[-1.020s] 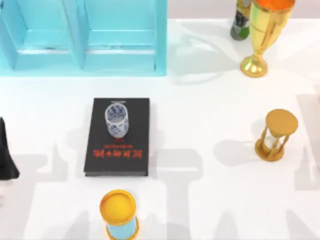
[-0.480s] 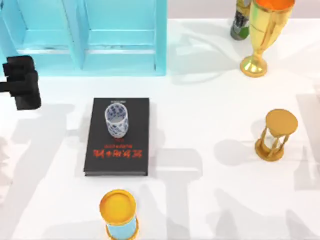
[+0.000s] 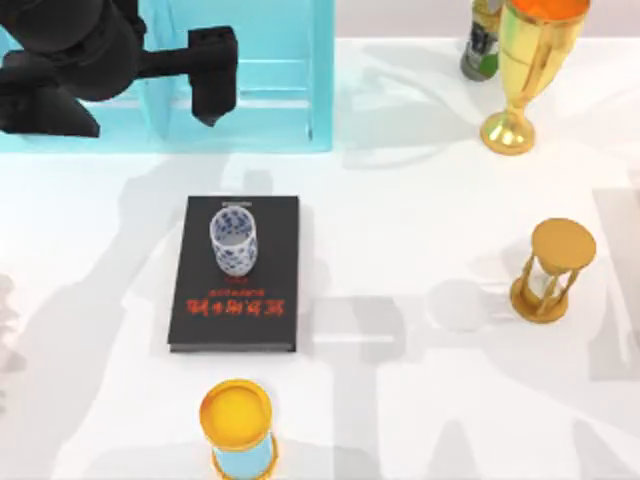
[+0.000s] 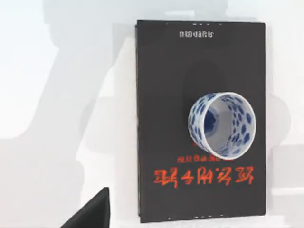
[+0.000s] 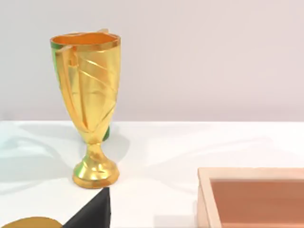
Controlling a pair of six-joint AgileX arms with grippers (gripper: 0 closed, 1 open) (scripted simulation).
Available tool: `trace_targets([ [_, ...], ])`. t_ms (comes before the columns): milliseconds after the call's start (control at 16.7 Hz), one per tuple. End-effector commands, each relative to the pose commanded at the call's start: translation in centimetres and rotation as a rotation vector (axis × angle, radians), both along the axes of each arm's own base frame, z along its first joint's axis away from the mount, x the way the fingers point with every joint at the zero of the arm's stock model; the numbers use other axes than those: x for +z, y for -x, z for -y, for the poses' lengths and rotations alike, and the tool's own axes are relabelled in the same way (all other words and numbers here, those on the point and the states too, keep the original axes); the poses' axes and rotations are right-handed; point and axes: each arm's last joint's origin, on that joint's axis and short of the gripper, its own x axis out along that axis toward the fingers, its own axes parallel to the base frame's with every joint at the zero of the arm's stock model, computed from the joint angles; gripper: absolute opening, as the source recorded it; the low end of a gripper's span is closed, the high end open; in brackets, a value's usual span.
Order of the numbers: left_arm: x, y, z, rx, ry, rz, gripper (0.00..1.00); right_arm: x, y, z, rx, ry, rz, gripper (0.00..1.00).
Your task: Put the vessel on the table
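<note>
Left claw (image 3: pixel 212 88) hovered at 11 o'clock of the vessel (image 3: pixel 233 240), can't tell its opening | vessel sat upright on black book (image 3: pixel 240 320), off the worktop (image 3: pixel 420 400) | I'd drop straight over the rim, pinch gently

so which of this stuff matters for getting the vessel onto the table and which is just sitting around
Part of the job:
- vessel, standing on the black book
- table
- left pincer, over the blue shelf unit at the back

Just lying about:
- golden goblet
- hourglass
- yellow-topped blue cylinder
- green bottle
- wooden box
</note>
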Motion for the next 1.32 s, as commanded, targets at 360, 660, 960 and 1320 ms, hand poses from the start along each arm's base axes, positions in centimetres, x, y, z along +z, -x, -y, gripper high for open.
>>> trace_targets([
  [360, -4.5, -5.5, 6.5, -0.008, -0.108, -0.281, 1.00, 0.0, 0.0, 0.0, 0.000, 0.000, 0.000, 1.00],
  [660, -6.4, -6.6, 8.5, -0.006, -0.149, -0.358, 1.00, 0.0, 0.0, 0.0, 0.000, 0.000, 0.000, 1.00],
  [960, -6.5, -6.7, 8.3, -0.003, -0.148, -0.358, 1.00, 0.0, 0.0, 0.0, 0.000, 0.000, 0.000, 1.00],
  [1320, -11.4, -7.0, 8.6, -0.006, -0.149, -0.358, 1.00, 0.0, 0.0, 0.0, 0.000, 0.000, 0.000, 1.00],
])
